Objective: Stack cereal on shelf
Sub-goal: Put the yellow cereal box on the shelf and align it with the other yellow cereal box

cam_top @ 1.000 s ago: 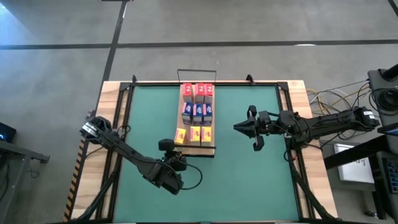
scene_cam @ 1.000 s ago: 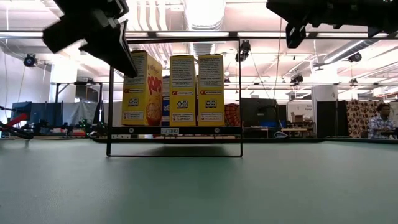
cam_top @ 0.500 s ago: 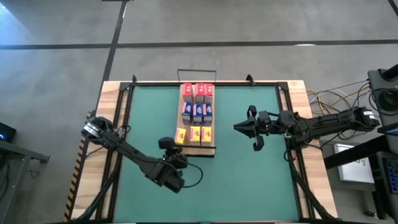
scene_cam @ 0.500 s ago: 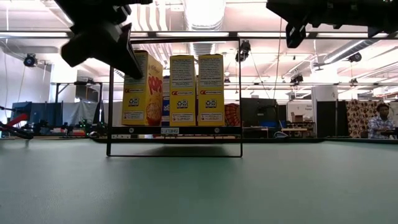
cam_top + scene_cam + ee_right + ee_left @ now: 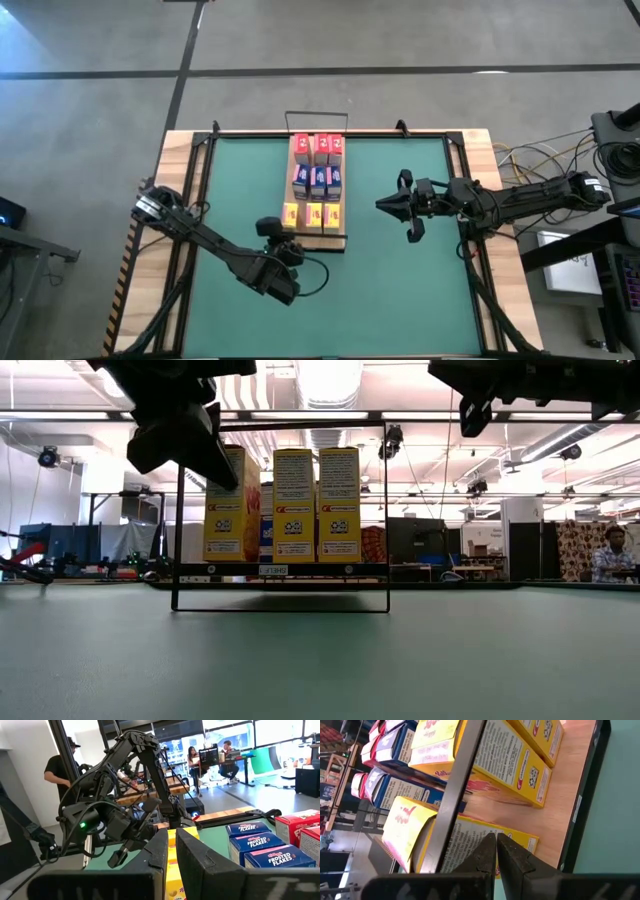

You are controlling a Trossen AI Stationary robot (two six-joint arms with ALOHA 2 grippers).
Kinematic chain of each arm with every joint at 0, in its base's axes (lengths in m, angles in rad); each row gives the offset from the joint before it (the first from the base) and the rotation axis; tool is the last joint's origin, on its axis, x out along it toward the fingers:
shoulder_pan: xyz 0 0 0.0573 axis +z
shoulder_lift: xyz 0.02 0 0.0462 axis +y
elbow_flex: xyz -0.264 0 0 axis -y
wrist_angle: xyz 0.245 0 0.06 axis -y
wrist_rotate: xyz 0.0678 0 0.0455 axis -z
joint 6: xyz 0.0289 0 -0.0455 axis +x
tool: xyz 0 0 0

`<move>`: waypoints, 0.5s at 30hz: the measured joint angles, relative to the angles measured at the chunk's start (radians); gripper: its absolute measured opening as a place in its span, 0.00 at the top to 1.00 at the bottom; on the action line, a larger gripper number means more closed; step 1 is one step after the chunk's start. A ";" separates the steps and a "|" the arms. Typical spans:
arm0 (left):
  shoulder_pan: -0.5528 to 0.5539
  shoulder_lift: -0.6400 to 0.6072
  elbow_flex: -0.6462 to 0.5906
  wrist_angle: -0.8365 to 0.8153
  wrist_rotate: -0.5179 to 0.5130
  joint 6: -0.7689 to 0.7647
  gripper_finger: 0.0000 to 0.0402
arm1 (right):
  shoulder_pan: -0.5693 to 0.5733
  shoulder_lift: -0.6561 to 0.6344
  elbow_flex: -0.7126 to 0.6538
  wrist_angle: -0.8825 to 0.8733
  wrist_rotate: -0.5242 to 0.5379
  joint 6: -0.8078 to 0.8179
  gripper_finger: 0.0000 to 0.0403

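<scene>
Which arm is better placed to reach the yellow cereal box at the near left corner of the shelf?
Left, probably. The left gripper, fingers shut, hangs right by the small yellow cardboard cereal box on the long light-wood shelf board. The right gripper, also shut, waits out over the green mat, across the shelf.

A big table with pale wood edges (image 5: 172, 180) has a flat green mat (image 5: 400, 280) lying over most of its top. On the mat stands a long light-wood shelf board with a thin black wire frame (image 5: 337, 238). Nine little cardboard cereal boxes stand on the board in three rows — three red ones (image 5: 317, 147) at the far end, three blue ones (image 5: 318, 180) in the middle, three yellow ones (image 5: 312, 214) nearest.
</scene>
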 joint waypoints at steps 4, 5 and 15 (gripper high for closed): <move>-0.010 -0.002 0.008 0.008 -0.002 0.008 1.00 | 0.000 0.000 0.000 -0.001 0.000 0.000 0.93; -0.016 -0.002 0.018 0.009 -0.002 0.010 1.00 | 0.000 0.000 0.000 -0.002 0.000 -0.001 0.93; -0.104 -0.003 0.236 -0.059 -0.001 0.188 1.00 | 0.000 0.000 0.000 -0.006 0.000 -0.001 0.93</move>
